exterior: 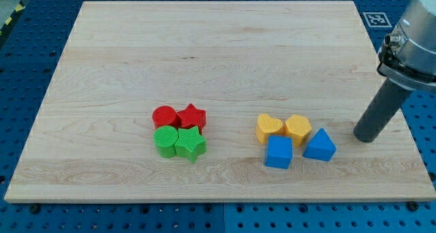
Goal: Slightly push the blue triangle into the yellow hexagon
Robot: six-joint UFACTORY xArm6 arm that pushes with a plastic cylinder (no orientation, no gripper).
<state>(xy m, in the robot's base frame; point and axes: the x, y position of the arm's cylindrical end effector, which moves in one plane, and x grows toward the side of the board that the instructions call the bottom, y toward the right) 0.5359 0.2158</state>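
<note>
- The blue triangle [320,146] sits toward the view's lower right of the counter [204,49], its upper-left corner just beside or perhaps touching the yellow hexagon [298,128]; we cannot tell if a thin gap is left between them.
- The hexagon lies up and to the view's left of the triangle, so we judge a short shove from the triangle's right side toward the upper left is what the task calls for.
- Our tip [368,137] rests on the counter to the view's right of the triangle, apart from it with bare wood between. That spot looks well chosen: it lies on the side away from the hexagon, ready for a leftward push.
- We carry no hand, only the dark rod, so there is nothing to spread or press together.
- A yellow heart [269,127] touches the hexagon's left side, and a blue cube [278,152] sits below them, just left of the triangle; too firm a push may disturb both.
- Well apart to the view's left, a red cylinder [164,116], red star [193,116], green cylinder [165,140] and green star [191,144] are huddled together.
- The arm's upper part is cut off at the view's right edge.
</note>
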